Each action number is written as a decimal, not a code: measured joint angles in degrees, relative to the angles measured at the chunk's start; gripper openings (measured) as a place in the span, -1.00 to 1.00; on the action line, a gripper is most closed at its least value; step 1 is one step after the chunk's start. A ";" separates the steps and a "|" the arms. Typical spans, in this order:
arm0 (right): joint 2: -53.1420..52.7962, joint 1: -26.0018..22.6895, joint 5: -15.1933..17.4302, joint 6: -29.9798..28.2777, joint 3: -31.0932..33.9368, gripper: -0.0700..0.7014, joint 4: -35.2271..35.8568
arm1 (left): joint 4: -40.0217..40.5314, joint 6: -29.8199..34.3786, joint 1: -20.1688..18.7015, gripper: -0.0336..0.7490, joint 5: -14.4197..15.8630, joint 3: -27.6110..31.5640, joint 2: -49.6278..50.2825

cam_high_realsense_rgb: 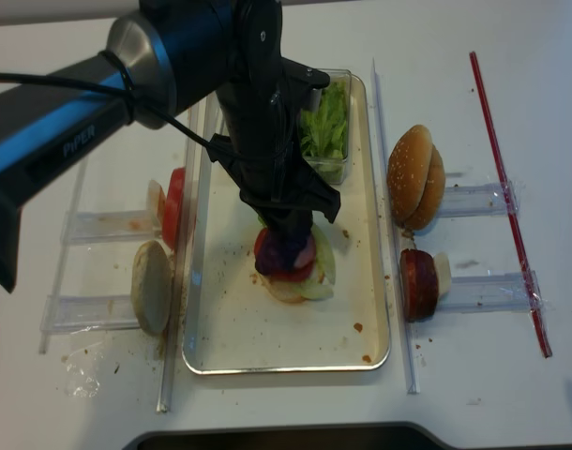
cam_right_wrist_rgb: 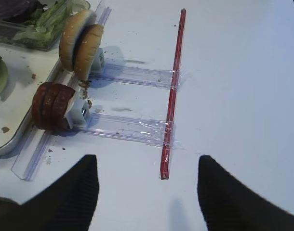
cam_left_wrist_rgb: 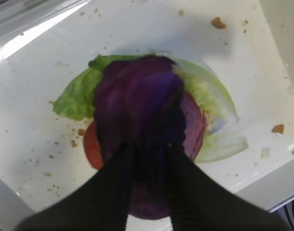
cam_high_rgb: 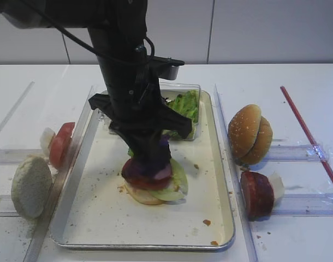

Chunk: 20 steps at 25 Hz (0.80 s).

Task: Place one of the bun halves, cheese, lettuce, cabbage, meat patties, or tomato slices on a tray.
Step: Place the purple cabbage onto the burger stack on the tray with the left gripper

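Note:
On the silver tray (cam_high_rgb: 101, 218) stands a stack: a bun half (cam_high_rgb: 142, 196), lettuce (cam_high_rgb: 177, 183), a red slice (cam_left_wrist_rgb: 91, 147) and a pinkish meat patty (cam_left_wrist_rgb: 195, 125). The dark purple cabbage (cam_left_wrist_rgb: 137, 91) lies on top. My left gripper (cam_left_wrist_rgb: 149, 144) points straight down onto it. Its fingers stand slightly apart, with the leaf's near part in the narrow gap between them. The exterior views show the same gripper (cam_high_rgb: 153, 155) right above the stack. My right gripper (cam_right_wrist_rgb: 147, 163) hangs open over bare white table, nothing between its fingers.
A clear box of lettuce (cam_high_rgb: 185, 106) sits at the tray's far end. Right of the tray stand sesame bun halves (cam_high_rgb: 249, 134) and meat patties (cam_high_rgb: 256, 194) in clear holders. On the left are tomato slices (cam_high_rgb: 60, 143) and a pale bun half (cam_high_rgb: 31, 185). A red strip (cam_high_rgb: 308, 136) lies far right.

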 joint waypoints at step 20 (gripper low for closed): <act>0.00 0.00 0.00 0.20 0.00 0.36 0.00 | 0.00 -0.68 0.00 0.37 0.00 0.00 0.00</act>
